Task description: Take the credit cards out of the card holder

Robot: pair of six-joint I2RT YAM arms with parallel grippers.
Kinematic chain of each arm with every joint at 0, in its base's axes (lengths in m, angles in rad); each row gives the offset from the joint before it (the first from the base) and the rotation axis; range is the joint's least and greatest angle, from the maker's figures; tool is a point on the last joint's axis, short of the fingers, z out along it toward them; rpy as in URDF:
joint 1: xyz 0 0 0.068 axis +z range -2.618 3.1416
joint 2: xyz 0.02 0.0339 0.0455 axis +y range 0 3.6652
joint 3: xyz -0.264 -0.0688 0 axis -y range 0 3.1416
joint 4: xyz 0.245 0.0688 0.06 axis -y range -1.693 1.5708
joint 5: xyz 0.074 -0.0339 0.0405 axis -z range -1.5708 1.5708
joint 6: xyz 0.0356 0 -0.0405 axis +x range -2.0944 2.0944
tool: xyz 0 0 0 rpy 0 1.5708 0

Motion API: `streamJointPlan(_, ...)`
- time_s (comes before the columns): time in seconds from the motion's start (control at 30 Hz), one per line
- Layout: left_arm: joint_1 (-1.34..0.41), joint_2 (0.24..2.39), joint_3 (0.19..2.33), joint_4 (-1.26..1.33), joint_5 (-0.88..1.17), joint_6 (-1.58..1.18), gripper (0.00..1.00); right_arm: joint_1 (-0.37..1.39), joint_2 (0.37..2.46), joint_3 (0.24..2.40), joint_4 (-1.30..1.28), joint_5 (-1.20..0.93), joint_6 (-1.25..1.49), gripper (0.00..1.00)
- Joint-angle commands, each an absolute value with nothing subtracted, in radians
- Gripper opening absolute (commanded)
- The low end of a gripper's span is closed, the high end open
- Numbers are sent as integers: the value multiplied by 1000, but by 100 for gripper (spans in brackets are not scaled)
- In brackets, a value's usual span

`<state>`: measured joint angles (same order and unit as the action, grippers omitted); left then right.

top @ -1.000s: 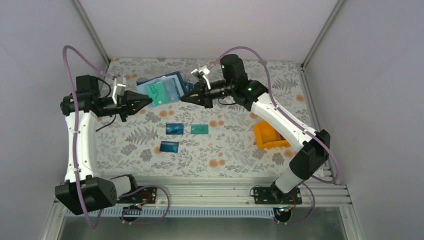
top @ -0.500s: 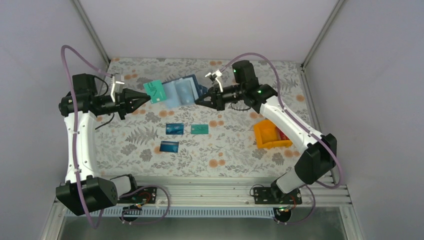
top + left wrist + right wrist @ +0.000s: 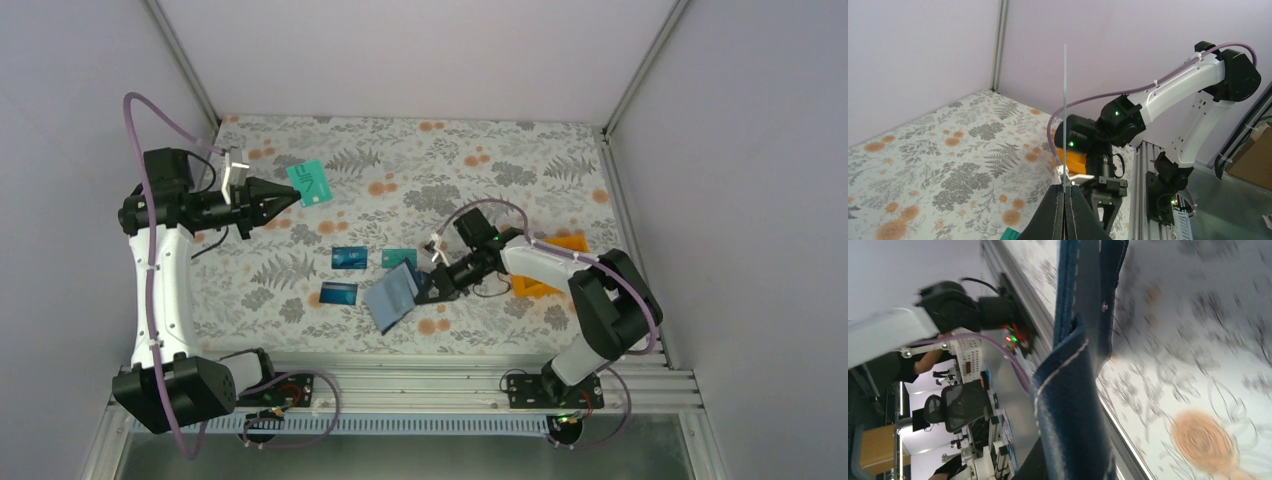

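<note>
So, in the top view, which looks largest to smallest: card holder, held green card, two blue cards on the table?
1. card holder
2. green card in left claw, nearer the camera, so unsure
3. upper blue card and lower blue card, alike

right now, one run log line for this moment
left gripper: shut on green card | right gripper: shut on card holder | lying on table: blue cards, teal card

left fingers (image 3: 292,196) pinch a green card (image 3: 310,184) | right fingers (image 3: 424,287) grip the blue card holder (image 3: 390,298), tilted, near the front | bench (image 3: 480,180): two blue cards (image 3: 350,257) (image 3: 339,293) and a second green card (image 3: 399,258) lie flat beside it
</note>
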<state>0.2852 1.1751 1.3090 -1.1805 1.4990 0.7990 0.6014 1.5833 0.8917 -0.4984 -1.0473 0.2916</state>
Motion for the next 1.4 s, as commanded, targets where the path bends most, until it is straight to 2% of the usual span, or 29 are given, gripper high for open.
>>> streamJointPlan(0.0, 291, 1158, 1293, -1132, 1509, 775, 2, 617, 1598, 813, -567, -979, 287, 4)
streamJointPlan(0.2, 291, 1157, 1283, -1124, 1505, 767, 2, 617, 1544, 675, -584, -916, 337, 4)
streamJointPlan(0.37, 291, 1163, 1280, -1123, 1503, 766, 2, 606, 1479, 662, -681, -720, 351, 5)
streamJointPlan(0.5, 291, 1167, 1278, -1118, 1497, 761, 2, 596, 1435, 723, -754, -589, 359, 44)
streamJointPlan(0.63, 291, 1164, 1268, -1130, 1493, 781, 2, 597, 1371, 937, -876, -363, 353, 61)
streamJointPlan(0.77, 290, 1157, 1255, -1137, 1488, 798, 2, 612, 1319, 1200, -878, -336, 285, 64)
streamJointPlan(0.93, 277, 1147, 1224, -1162, 1452, 882, 3, 681, 1347, 1482, -737, -553, 120, 66)
streamJointPlan(1.03, 215, 1148, 1213, -1154, 1311, 918, 2, 724, 1465, 1682, -754, -706, 11, 65)
streamJointPlan(1.13, 130, 1157, 1254, -1195, 1107, 991, 3, 771, 1617, 1922, -887, -762, -130, 63)
streamJointPlan(1.23, 111, 1169, 1301, -1300, 1046, 1106, 2, 784, 1698, 2024, -951, -744, -195, 62)
streamJointPlan(1.37, 92, 1176, 1314, -1351, 1076, 1149, 3, 812, 1749, 2023, -911, -769, -183, 61)
